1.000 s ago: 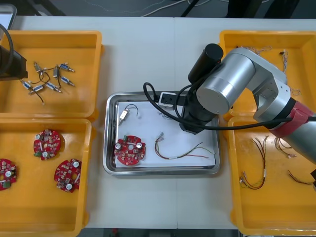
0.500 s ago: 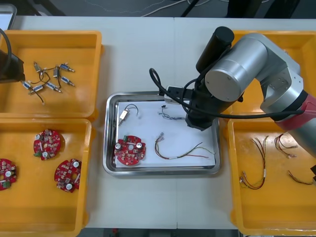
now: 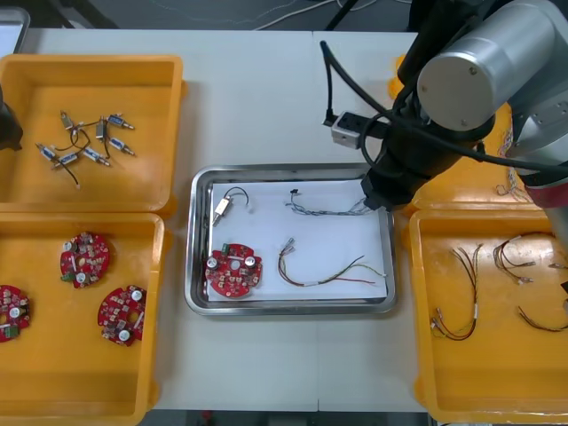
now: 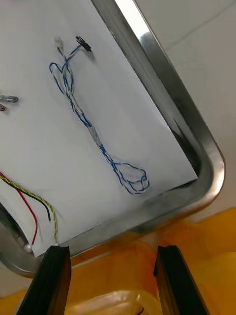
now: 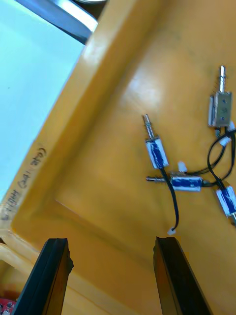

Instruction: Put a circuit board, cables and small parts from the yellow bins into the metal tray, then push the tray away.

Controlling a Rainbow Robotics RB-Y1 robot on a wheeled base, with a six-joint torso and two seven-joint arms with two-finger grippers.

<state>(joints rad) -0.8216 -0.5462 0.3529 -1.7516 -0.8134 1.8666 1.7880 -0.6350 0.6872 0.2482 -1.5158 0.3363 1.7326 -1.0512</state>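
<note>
The right tool has pulled back to the far-right corner of the tray, spread and empty, the cable lying inside; the left tool hangs spread over the far-left bin; next, likely the right tool moving off over the far-right bin.

Bright, even light falls from above on the pale table. Shadows are soft and short, with only a thin dark line under the walls of the glossy yellow plastic bins. The big silver arm joint carries a broad pale sheen, and the arm lays a faint grey shadow over the far right corner of the shiny rectangular metal tray. In the right wrist view the tray's rim flashes white with glare along one side and mirrors dark shapes at its corner. In the left wrist view a bin's floor shows soft whitish reflections near the small metal parts.
</note>
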